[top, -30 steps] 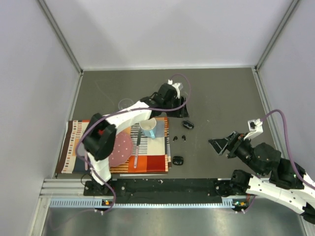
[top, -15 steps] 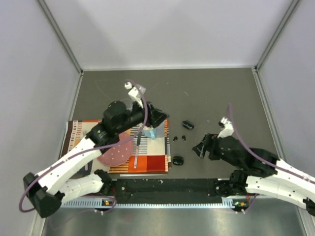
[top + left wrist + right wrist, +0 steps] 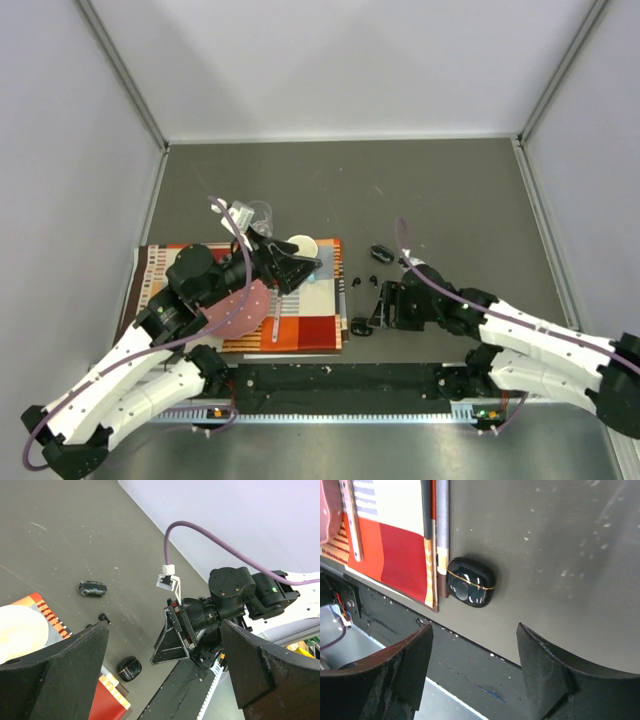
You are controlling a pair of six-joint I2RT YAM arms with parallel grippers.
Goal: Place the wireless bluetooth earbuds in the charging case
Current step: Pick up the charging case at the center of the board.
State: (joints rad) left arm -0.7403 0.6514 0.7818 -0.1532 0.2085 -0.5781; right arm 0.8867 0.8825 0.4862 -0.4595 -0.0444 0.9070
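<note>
- Although scuffed and speckled, the grey desk (image 3: 450,190) carries everything, with both arms based at its near edge.
- A striped cloth (image 3: 305,335) of orange, red and white lies along the near edge, toward the left near corner.
- A pink disc (image 3: 240,310) rests on the cloth, partly under the left arm.
- The left gripper (image 3: 305,270) hangs over the cloth's far right corner, its fingers spread wide with nothing between them.
- The right gripper (image 3: 475,630) is low over the bare desk close to the near edge, its fingers apart and empty.
- A white mug (image 3: 303,244) stands at the cloth's far right corner, half hidden by the left gripper.
- Two black charging cases sit right of the cloth. The near case (image 3: 470,582), lid shut, lies against the cloth's right edge, just ahead of the right gripper. The far case (image 3: 381,252) lies nearer the desk's middle.
- Two wireless bluetooth earbuds lie loose on the bare desk between the cases, outside both. One earbud (image 3: 355,281) is just beside the cloth's right edge, and the second earbud (image 3: 372,279) is next to it.
</note>
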